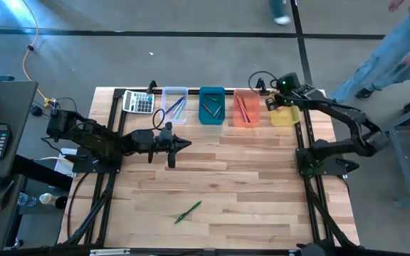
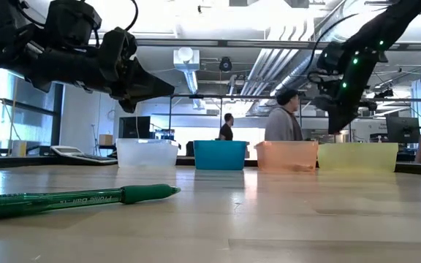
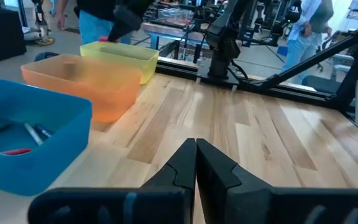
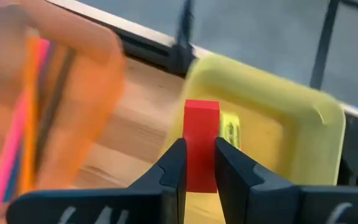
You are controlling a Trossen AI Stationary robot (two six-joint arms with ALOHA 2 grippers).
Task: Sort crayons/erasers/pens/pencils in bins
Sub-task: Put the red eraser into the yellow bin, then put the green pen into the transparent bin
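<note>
Over the yellow bin (image 1: 287,117) at 1 o'clock, right gripper (image 4: 199,163) pinches a red eraser (image 4: 201,144) between narrow jaws, likely poised to drop it in. Left gripper (image 1: 181,144) waits mid-table, jaws fully closed, empty. Green pen (image 1: 188,212) at 6 o'clock unsorted.

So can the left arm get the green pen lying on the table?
Probably yes. The green pen lies alone on bare wood, nothing around it, and the left gripper is shut and empty, hovering nearby.
</note>
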